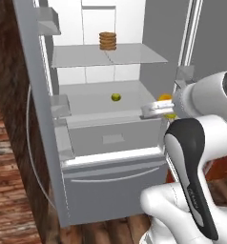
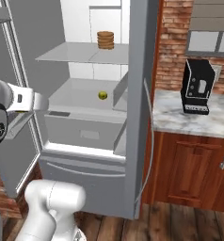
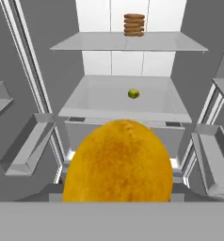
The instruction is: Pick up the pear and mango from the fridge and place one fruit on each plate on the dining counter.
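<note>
The fridge (image 1: 110,138) stands wide open, both doors swung out, and the arm is out in front of it. The mango (image 3: 117,162) sits right up against the hand camera, big and orange, pinched in the gripper (image 1: 164,107); the fingertips show on either side of the fruit. From the left base view just a sliver of orange-yellow peeks out at the gripper, just off the right front corner of the lower shelf, outside the cabinet.

The pear (image 1: 116,97) rests alone near the middle of that lower shelf (image 1: 91,102), well back from the front edge, with open glass on every side of it. On the upper shelf (image 3: 128,42) a stack of brown discs (image 1: 107,41) stands near the back wall, clear of the edges. Door bins (image 3: 27,146) jut in from both sides in the hand view, leaving a broad lane straight to the pear.

The right base view brings in something else: a marble wall counter (image 2: 194,117) just right of the fridge, carrying 1 black coffee machine (image 2: 196,87) against red brick. The left base view offers the plank floor and the drawer front (image 1: 113,138) below the shelf.
</note>
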Tool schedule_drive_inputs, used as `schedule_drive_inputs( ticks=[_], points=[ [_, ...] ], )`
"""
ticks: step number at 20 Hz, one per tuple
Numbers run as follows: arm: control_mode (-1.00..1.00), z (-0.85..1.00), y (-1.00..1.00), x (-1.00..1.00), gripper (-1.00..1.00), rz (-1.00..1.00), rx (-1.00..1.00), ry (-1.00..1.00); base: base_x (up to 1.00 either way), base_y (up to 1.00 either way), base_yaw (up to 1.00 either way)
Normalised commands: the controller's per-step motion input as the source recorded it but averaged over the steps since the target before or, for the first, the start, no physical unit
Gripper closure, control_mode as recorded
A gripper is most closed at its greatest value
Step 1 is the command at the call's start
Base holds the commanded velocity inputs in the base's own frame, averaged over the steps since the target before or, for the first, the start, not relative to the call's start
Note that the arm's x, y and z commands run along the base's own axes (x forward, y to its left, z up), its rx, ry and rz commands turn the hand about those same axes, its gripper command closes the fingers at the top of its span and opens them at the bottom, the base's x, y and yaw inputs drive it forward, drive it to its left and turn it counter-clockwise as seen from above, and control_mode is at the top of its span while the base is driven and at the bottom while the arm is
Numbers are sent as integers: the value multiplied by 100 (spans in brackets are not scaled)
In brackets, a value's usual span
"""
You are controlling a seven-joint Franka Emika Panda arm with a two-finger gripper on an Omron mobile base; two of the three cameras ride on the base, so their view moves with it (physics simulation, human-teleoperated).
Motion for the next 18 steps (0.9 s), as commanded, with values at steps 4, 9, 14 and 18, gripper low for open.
schedule_drive_inputs(
  ticks=[4, 9, 14, 18],
  points=[
    [100, 0, 0, 0, 100, 0, 0, 0, -100, -9, 0],
    [100, 0, 0, 0, 100, 0, 0, 0, -100, -23, 0],
    [100, 0, 0, 0, 100, 0, 0, 0, -100, -76, -5],
    [100, 0, 0, 0, 100, 0, 0, 0, -44, -26, -77]
  ],
)
